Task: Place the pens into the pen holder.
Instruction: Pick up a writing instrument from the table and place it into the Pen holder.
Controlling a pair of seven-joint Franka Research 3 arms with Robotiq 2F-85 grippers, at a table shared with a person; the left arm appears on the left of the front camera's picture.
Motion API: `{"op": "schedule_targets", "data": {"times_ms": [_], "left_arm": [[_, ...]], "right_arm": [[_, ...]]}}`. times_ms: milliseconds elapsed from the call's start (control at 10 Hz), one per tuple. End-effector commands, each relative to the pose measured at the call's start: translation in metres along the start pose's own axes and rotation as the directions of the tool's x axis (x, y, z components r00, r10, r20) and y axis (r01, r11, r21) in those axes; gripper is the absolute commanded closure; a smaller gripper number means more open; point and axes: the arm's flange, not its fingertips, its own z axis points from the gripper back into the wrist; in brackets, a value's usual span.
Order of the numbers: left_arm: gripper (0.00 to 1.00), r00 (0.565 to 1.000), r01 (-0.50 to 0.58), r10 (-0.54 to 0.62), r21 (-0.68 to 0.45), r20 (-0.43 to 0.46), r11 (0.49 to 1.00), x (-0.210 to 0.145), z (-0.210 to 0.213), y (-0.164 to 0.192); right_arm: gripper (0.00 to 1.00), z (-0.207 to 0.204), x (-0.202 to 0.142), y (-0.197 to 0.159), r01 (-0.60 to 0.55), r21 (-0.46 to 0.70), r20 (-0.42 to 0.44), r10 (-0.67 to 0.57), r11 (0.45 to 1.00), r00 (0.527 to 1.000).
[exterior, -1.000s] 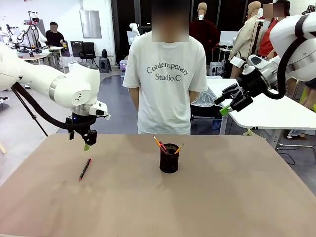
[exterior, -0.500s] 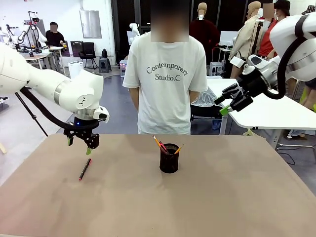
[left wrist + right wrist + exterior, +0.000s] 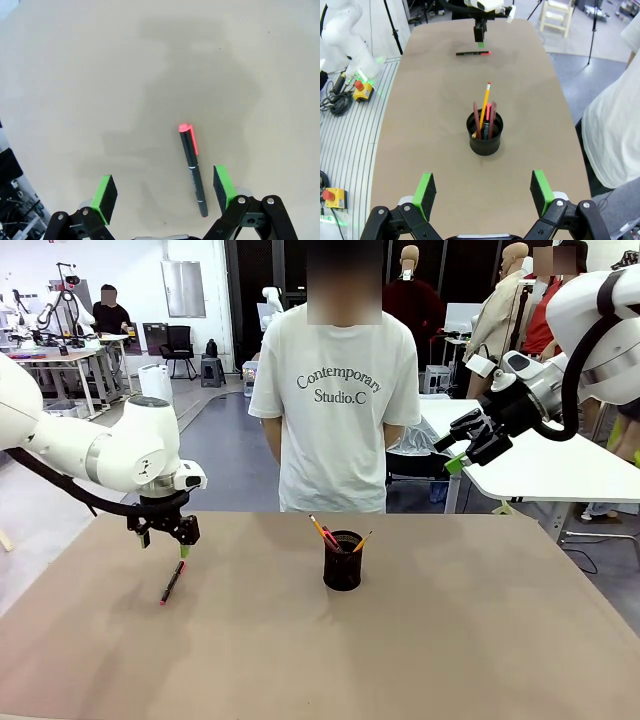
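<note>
Both tools are spread wide and empty, the left tool [image 3: 165,192] hovering over the red pen [image 3: 192,168].

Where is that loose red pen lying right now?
In the front view the red pen lies flat on the table's left part, just below the open left gripper and well left of the pen holder.

Robotics lab / open-plan research space. Evidence: plain brown bench [image 3: 420,640] w/ two white robot arms mounted either side, one at left [image 3: 95,455], one at right [image 3: 590,330]. Beside the bench, yellow boxes w/ red emergency-stop buttons [image 3: 362,90], loose cables [image 3: 335,97], slatted floor. Bkgd: more work tables [image 3: 75,355], black office chair [image 3: 180,340], tripods, grey floor, another person seated at a far station [image 3: 110,315].
</note>
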Motion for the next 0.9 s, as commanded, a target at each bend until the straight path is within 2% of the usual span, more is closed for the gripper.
{"op": "schedule_targets", "data": {"times_ms": [0,300,400,500,700,800], "left_arm": [[0.0,1.0,0.012,-0.012,0.018,-0.006,1.0,0.004,0.006,0.001],[0.0,1.0,0.005,-0.005,0.001,-0.001,1.0,0.001,0.001,-0.002],[0.0,1.0,0.02,-0.02,-0.088,0.008,0.996,0.005,0.001,-0.001],[0.0,0.999,0.003,-0.008,-0.144,-0.033,0.99,0.008,-0.007,-0.001],[0.0,0.998,-0.046,0.039,-0.132,-0.051,0.99,0.009,-0.016,-0.003],[0.0,0.997,-0.061,0.057,-0.089,-0.046,0.994,0.007,-0.019,-0.004]], "right_arm": [[0.0,0.0,0.002,0.0,-0.003,0.0,-0.001,0.003,1.0,1.0],[0.0,0.0,0.002,0.0,-0.003,0.0,-0.001,0.003,1.0,1.0],[0.0,0.0,0.002,0.0,-0.003,0.0,-0.001,0.003,1.0,1.0],[0.0,0.0,0.002,0.0,-0.003,0.0,-0.001,0.003,1.0,1.0],[0.0,0.0,0.002,0.0,-0.003,0.0,-0.001,0.003,1.0,1.0],[0.0,0.0,0.002,0.0,-0.003,0.0,-0.001,0.003,1.0,1.0]]}}
